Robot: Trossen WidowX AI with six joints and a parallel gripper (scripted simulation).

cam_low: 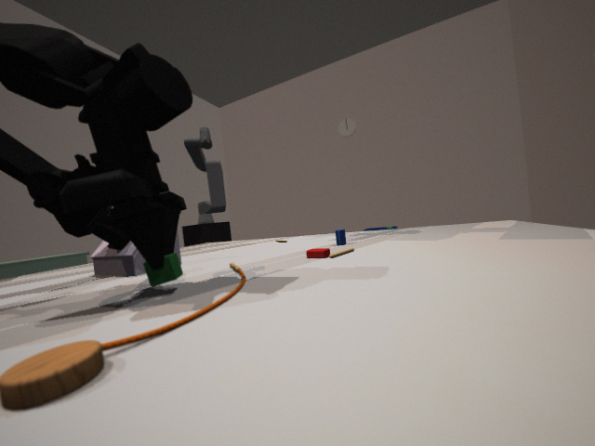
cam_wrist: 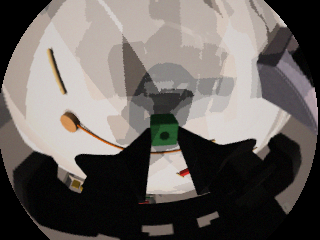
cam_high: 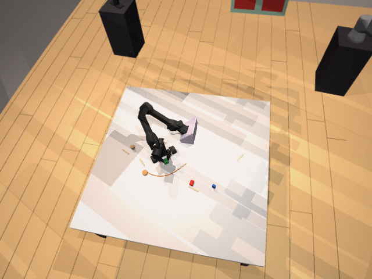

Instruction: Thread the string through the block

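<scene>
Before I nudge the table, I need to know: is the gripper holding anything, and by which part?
The gripper holds the green block by two opposite sides.

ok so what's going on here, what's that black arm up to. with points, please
The black robot arm has its claw (cam_high: pixel 164 160) (cam_low: pixel 165 268) (cam_wrist: pixel 163 130) shut on a small green block with a hole in it (cam_high: pixel 165 161) (cam_low: pixel 165 269) (cam_wrist: pixel 164 122), and holds it just above the white table (cam_high: pixel 144 210) (cam_low: pixel 384 360). The orange string (cam_high: pixel 160 175) (cam_low: pixel 191 317) (cam_wrist: pixel 100 137) runs in a curve from a round wooden button (cam_high: pixel 145 172) (cam_low: pixel 52 372) (cam_wrist: pixel 69 121) to a thin wooden stick (cam_high: pixel 184 164) (cam_low: pixel 233 266) lying free on the table. Nothing is threaded yet, and the block is meant to stay on the table.
</scene>
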